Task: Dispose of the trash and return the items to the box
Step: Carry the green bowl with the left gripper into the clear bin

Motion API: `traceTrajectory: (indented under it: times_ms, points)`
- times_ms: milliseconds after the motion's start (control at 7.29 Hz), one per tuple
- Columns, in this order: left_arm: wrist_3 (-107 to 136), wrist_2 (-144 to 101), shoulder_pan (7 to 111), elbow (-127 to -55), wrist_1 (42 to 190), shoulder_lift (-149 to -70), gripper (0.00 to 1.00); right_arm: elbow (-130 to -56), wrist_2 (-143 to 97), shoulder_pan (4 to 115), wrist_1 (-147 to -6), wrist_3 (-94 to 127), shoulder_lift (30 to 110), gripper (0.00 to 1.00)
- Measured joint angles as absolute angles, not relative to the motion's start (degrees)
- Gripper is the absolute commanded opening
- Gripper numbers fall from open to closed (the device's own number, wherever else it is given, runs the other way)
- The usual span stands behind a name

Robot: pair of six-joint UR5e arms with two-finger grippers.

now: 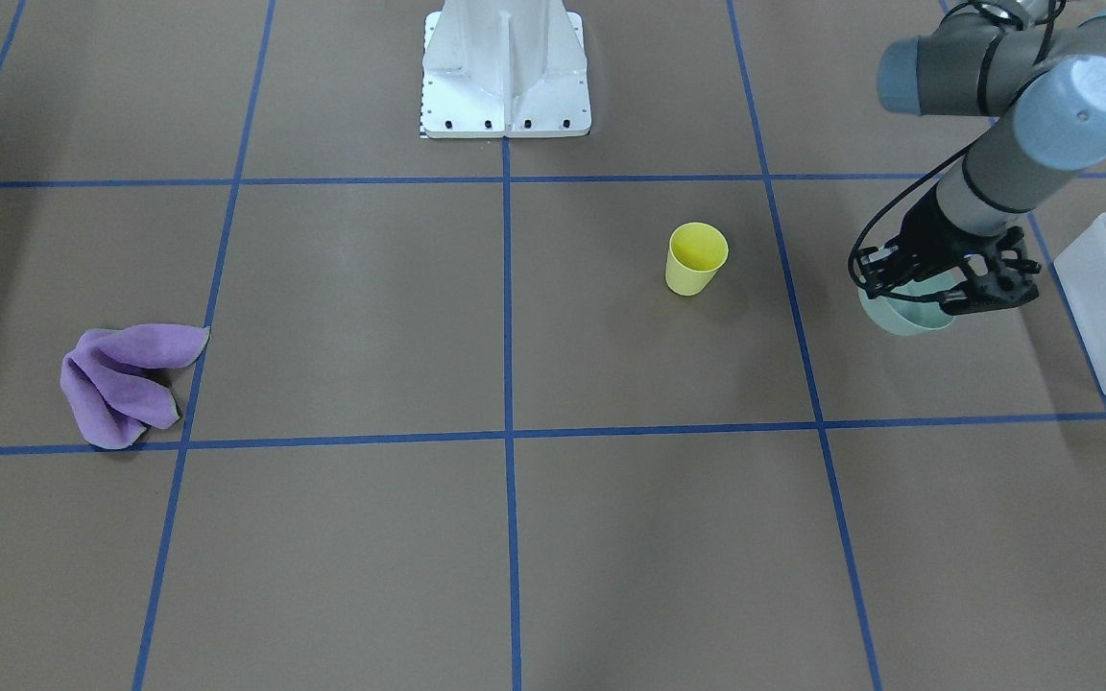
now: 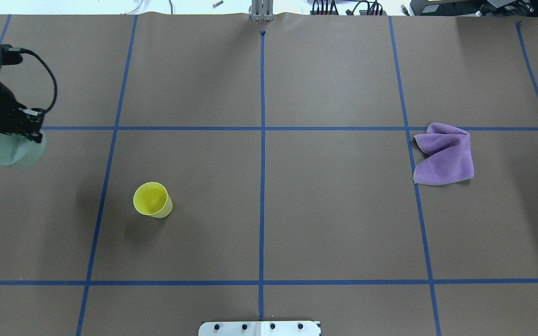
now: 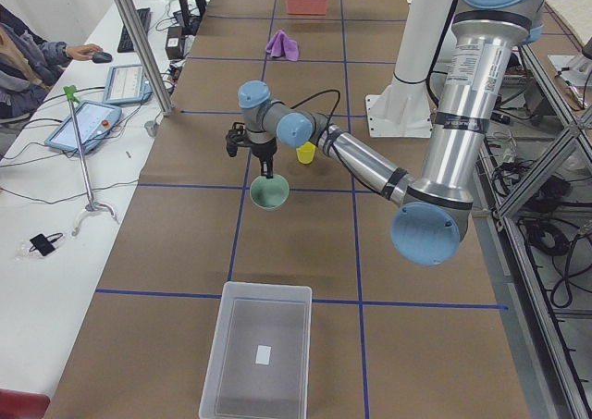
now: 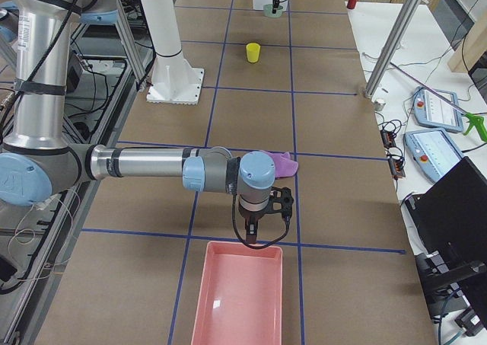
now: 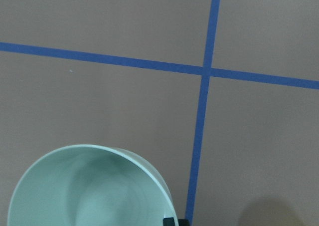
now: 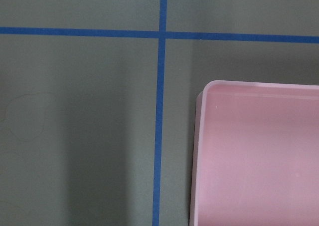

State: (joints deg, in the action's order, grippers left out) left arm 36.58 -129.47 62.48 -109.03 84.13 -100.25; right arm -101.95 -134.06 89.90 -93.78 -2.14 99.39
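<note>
Half the bowl [image 1: 901,321] behind left pincer [image 1: 947,299]

left arm's stretched way out, wrist angled down, left gripper [image 1: 947,302] pinching the rim of the bowl [image 1: 901,319]. right arm reaches out low and level, right gripper [image 4: 253,237] pointing straight down, can't tell if its fingers are apart

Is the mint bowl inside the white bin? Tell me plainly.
No: the mint bowl hangs from the left gripper over bare table, clearly apart from the white bin.
</note>
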Motion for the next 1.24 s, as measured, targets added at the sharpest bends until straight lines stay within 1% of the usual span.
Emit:
traceTrajectory:
  times_ms: [137,275,549,686,961,1235]
  points:
    - [26.90,-129.35,67.35,-108.34,82.37,-98.66,0.00,-101.96,-134.09,89.72,-93.78,-2.12,99.36,1.00]
    - [16.77,-129.19,72.80,-106.04,81.26,-97.39,0.00,-101.95,-134.09,89.42,-93.78,-2.11,99.31,1.00]
    - [-0.78,-129.29,81.98,-97.18,80.89,-96.66,0.00,-101.95,-134.05,89.00,-93.73,-2.13,99.25,1.00]
    - [-6.01,-129.49,84.81,-92.50,81.21,-96.57,0.00,-101.95,-134.04,88.85,-93.66,-2.16,99.24,1.00]
    - [-7.37,-129.64,86.71,-87.25,84.63,-95.48,0.00,-101.85,-134.03,88.65,-92.42,-2.06,99.30,1.00]
    - [-0.73,-129.71,86.75,-84.97,93.73,-92.38,0.00,-101.74,-134.01,88.50,-91.64,-1.97,99.38,1.00]
